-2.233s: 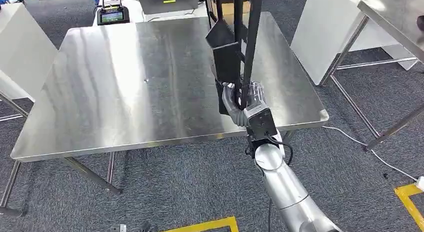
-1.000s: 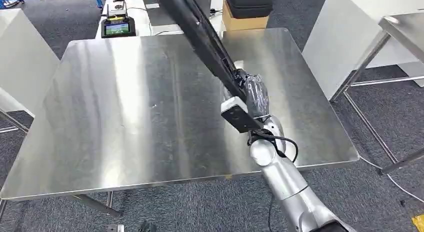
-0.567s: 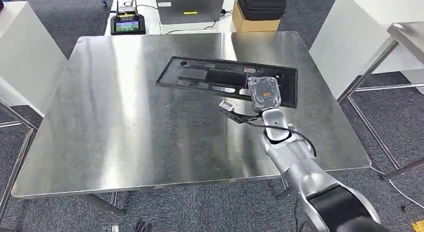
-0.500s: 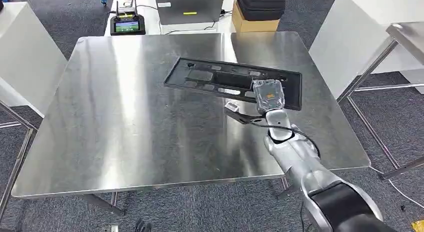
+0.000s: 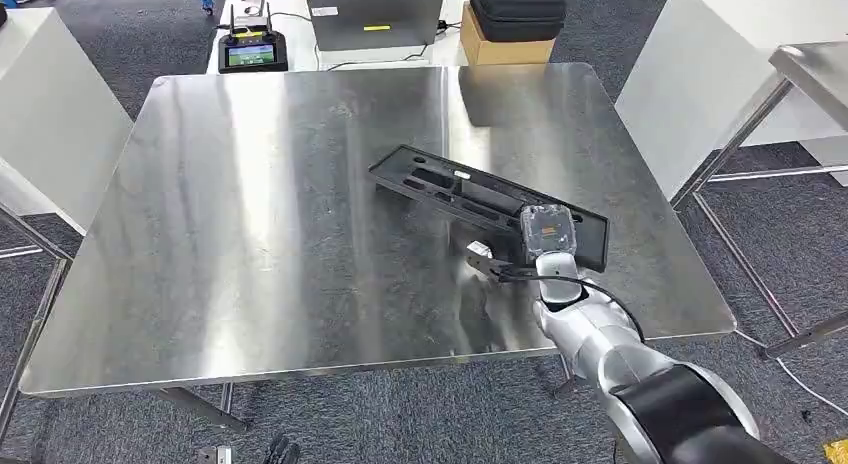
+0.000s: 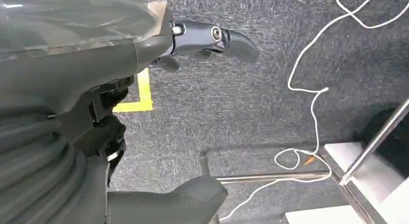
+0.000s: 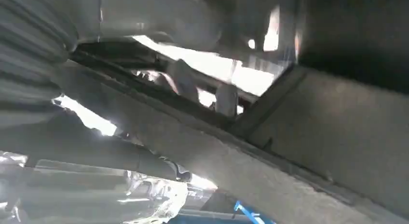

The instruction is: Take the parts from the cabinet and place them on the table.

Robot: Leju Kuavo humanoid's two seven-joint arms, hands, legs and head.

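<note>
Black panel (image 5: 480,196) sits slanted on the steel table (image 5: 250,234), near end gripped by right hand (image 5: 547,229). Best lowered flat before letting go. Left hand (image 6: 144,55) hangs empty, fingers apart.

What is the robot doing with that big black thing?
The robot's right hand grips one end of a long flat black part and holds it low over the shiny steel table. The part looks close to lying flat, but whether it already touches the table is hard to tell. The left hand hangs down by the carpet floor and holds nothing.
</note>
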